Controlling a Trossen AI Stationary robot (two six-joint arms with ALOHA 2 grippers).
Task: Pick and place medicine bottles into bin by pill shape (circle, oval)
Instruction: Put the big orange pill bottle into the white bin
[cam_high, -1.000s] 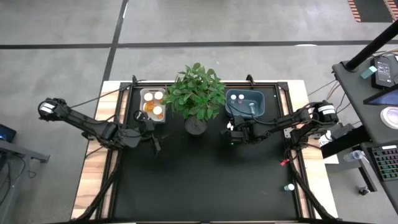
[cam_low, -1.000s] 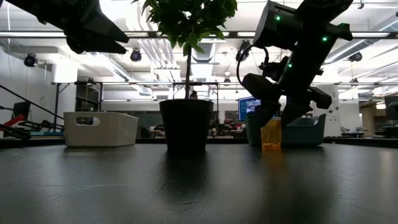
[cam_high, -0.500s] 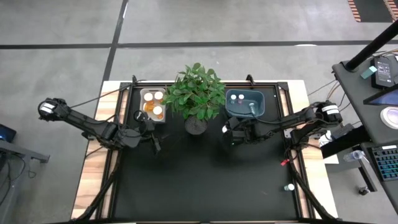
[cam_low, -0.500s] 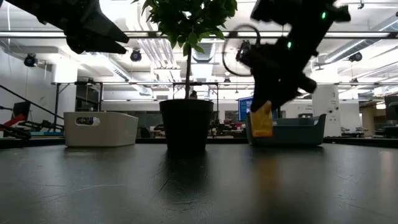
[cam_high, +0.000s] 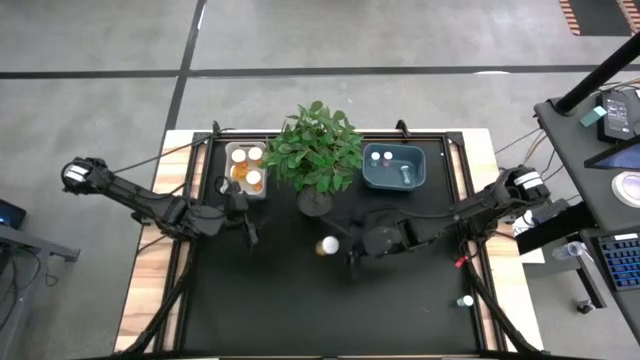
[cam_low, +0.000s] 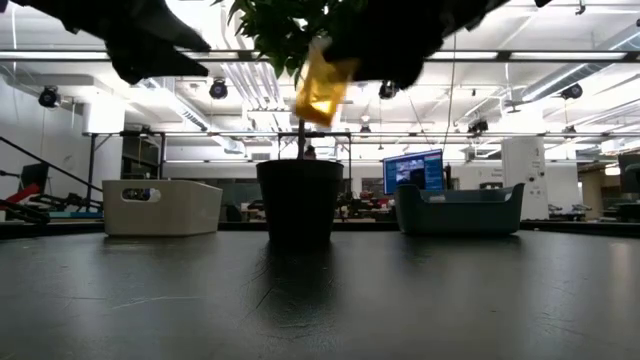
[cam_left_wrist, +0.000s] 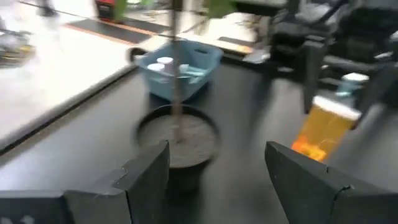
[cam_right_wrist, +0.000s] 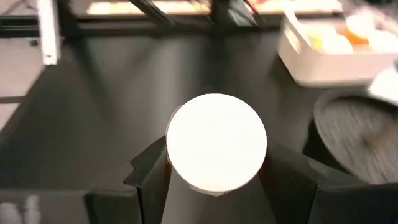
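My left arm reaches in from the table's left edge, and my left gripper (cam_high: 243, 226) hangs above the black mat just in front of the white bin (cam_high: 247, 168); its fingers (cam_left_wrist: 146, 177) stand spread with nothing between them, facing the plant pot (cam_left_wrist: 178, 134). The white bin sits at the back left of the mat and holds several medicine bottles with white caps and orange bodies. Right of it stands the potted plant (cam_high: 318, 150), its dark pot near the middle of the back edge. Just in front of that pot, my right gripper (cam_high: 333, 246) is stretched far across from the right side, the arm lying low and long over the mat. Its fingers (cam_right_wrist: 148, 177) pinch an amber medicine bottle (cam_low: 322, 85) by the sides just under its white cap (cam_right_wrist: 216, 142), and the bottle is lifted clear of the surface, tilted, in front of the plant. Farther right at the back sits the blue bin (cam_high: 394, 167) with a few small pale bottles inside. One more small bottle (cam_high: 465, 300) stands near the mat's right front edge. The table (cam_high: 145, 290) is pale wood under the black mat, on a grey floor. Across it I see a bright workshop with ceiling lights, a lit screen (cam_low: 412, 168) and benches.
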